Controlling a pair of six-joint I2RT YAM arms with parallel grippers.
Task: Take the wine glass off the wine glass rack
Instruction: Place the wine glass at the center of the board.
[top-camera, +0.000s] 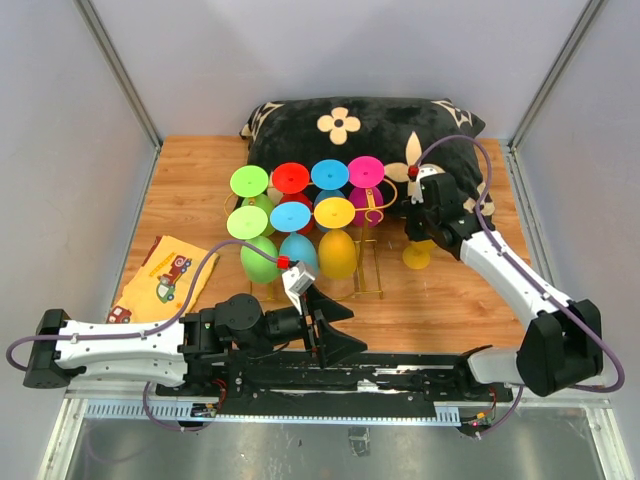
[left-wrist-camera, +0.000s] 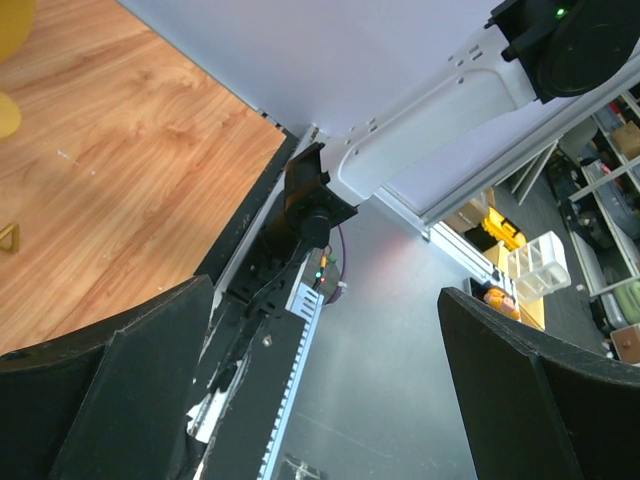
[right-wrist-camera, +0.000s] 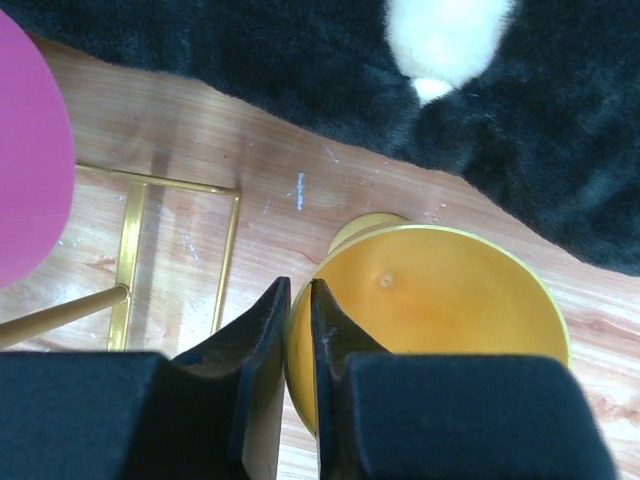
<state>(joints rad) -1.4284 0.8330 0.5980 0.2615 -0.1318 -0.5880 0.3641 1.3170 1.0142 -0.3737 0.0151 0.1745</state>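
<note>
A yellow wine glass (top-camera: 417, 260) stands upright on the wooden table just right of the gold wire wine glass rack (top-camera: 372, 268). My right gripper (top-camera: 421, 234) is above it. In the right wrist view the right gripper (right-wrist-camera: 298, 285) is shut on the glass's rim, one finger outside the bowl (right-wrist-camera: 440, 300) and one inside. The rack's gold rails (right-wrist-camera: 130, 232) lie to the left, apart from the glass. My left gripper (top-camera: 335, 325) is held high by the arm bases, open and empty; its wrist view shows the open left gripper (left-wrist-camera: 325, 290) over the table's front edge.
Several coloured glasses hang base-up in the rack, among them green (top-camera: 249, 181), red (top-camera: 291, 178), blue (top-camera: 329, 174) and magenta (top-camera: 366, 171) (right-wrist-camera: 30, 170). A black floral pillow (top-camera: 360, 125) lies behind. A yellow printed cloth (top-camera: 160, 275) lies at the left.
</note>
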